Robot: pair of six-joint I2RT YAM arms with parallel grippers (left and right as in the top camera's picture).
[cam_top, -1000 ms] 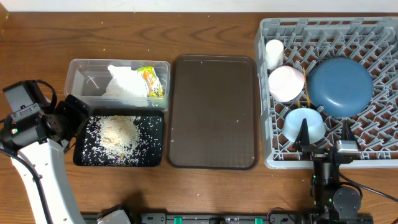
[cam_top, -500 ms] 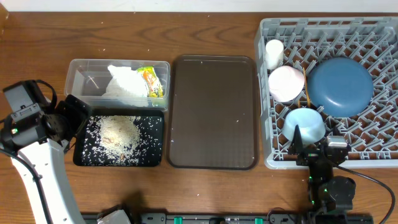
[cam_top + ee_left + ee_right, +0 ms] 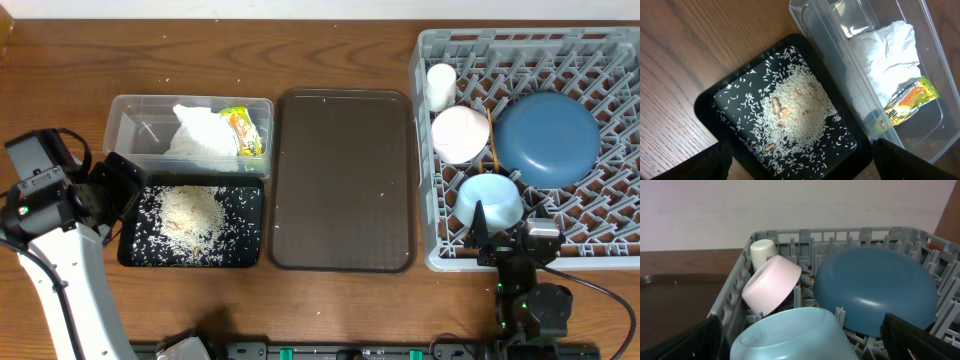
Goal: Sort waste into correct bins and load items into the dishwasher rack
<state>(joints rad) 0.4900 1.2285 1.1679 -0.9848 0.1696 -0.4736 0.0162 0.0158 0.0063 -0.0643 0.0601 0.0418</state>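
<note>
R claw [image 3: 508, 228] backed off; rack [image 3: 600, 48]: 3 bowls [image 3: 460, 133] [image 3: 490, 200], 1 cup [image 3: 441, 85].

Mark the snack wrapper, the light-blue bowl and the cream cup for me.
snack wrapper [image 3: 907, 102], left wrist view, middle of its printed face.
light-blue bowl [image 3: 491, 193], overhead view, middle of its visible surface.
cream cup [image 3: 764, 253], right wrist view, its side wall.

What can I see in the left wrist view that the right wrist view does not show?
Only the left wrist view shows the black tray holding rice, and beside it the clear tub with the napkin and the snack wrapper inside. Only the right wrist view shows the grey rack with the cup, the pale bowl, the light-blue bowl and the dark-blue bowl, plus a corner of the brown tray. Both show the wooden table.
</note>
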